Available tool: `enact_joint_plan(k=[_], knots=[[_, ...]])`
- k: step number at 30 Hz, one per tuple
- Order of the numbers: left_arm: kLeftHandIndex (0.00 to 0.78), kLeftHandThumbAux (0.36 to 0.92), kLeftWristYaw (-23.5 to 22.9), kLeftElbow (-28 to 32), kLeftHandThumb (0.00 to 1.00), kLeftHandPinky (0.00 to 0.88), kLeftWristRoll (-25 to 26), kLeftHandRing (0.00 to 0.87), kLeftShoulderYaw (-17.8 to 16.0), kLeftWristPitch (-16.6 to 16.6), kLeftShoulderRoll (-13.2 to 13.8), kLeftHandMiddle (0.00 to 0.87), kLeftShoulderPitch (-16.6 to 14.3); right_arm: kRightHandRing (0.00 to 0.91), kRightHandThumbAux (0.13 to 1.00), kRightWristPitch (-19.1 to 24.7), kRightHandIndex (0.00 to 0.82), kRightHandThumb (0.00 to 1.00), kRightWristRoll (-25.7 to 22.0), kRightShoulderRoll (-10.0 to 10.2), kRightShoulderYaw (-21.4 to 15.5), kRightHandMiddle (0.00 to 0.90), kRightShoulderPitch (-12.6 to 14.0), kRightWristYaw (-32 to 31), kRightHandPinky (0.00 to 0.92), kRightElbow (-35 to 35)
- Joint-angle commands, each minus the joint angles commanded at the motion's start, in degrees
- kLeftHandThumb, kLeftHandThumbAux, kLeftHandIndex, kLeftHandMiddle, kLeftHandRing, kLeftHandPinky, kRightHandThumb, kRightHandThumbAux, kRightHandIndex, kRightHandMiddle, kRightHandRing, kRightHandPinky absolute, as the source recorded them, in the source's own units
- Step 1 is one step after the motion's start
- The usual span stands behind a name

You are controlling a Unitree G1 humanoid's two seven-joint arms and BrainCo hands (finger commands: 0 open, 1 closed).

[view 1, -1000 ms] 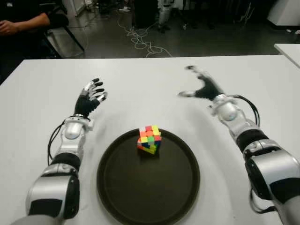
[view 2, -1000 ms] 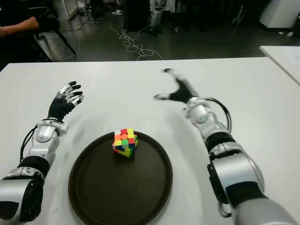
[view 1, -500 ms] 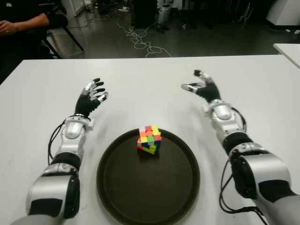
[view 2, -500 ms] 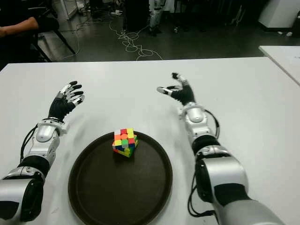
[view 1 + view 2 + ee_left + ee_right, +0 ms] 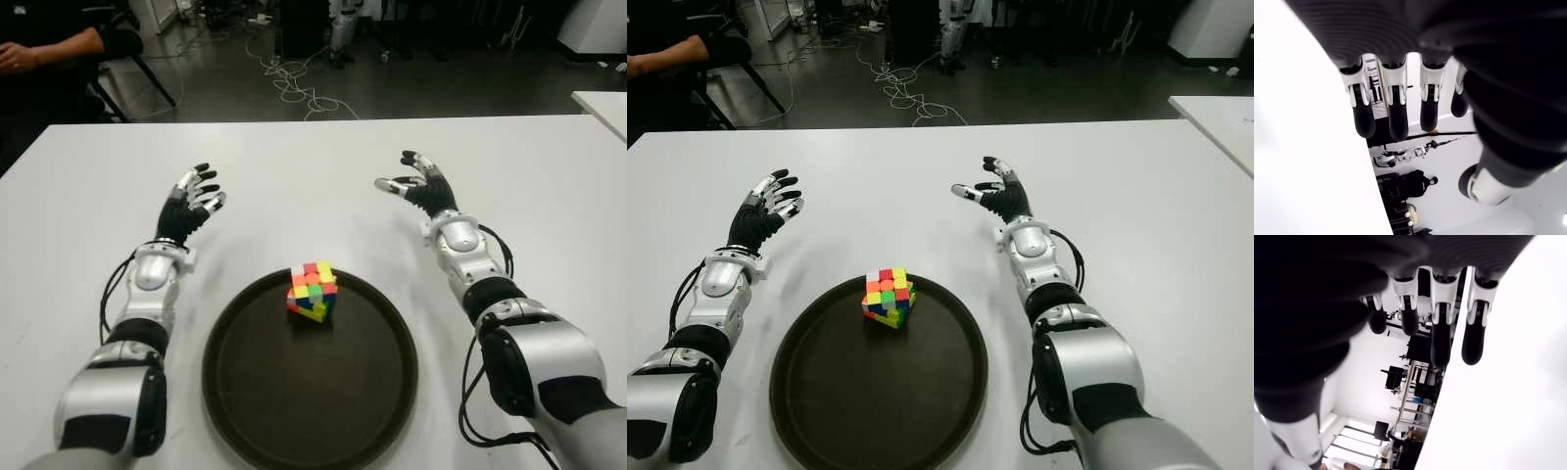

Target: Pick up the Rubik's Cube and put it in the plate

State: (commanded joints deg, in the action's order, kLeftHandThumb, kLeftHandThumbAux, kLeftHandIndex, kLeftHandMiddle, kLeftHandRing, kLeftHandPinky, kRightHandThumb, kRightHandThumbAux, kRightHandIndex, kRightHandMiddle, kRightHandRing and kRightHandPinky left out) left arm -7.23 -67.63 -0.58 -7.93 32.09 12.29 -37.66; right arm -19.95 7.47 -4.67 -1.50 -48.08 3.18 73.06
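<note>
Cube [image 5: 313, 291] sits inside the dark round plate [image 5: 294, 411], near its far rim, on the white table [image 5: 294, 166]. Left hand [image 5: 188, 211] and right hand [image 5: 419, 184] flank the plate, fingers spread, both empty.

The Rubik's Cube [image 5: 313, 291] lies in the plate [image 5: 265, 411], near its far rim. The plate stands on the table [image 5: 294, 186], near the front edge. The left hand [image 5: 188, 211] is beyond the plate on its left, the right hand [image 5: 419, 186] beyond it on its right. Behind the table's far left corner sits a person [image 5: 49, 49].
</note>
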Motion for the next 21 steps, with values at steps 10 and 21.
enact_joint_plan(k=[10,21], knots=[[0.096,0.704,0.22,-0.15,0.223,0.203,-0.13,0.168,0.01,-0.13,0.08,0.165,-0.05,0.276,0.705,-2.58,0.157,0.006,0.95,0.07,0.68,0.236,0.75,1.54,0.323,-0.42],[0.087,0.693,-0.17,-0.11,0.222,0.181,-0.09,0.160,0.06,-0.76,0.17,0.155,-0.16,0.272,0.721,-5.18,0.147,0.009,0.63,0.42,0.47,0.229,1.73,2.67,0.329,-1.23]])
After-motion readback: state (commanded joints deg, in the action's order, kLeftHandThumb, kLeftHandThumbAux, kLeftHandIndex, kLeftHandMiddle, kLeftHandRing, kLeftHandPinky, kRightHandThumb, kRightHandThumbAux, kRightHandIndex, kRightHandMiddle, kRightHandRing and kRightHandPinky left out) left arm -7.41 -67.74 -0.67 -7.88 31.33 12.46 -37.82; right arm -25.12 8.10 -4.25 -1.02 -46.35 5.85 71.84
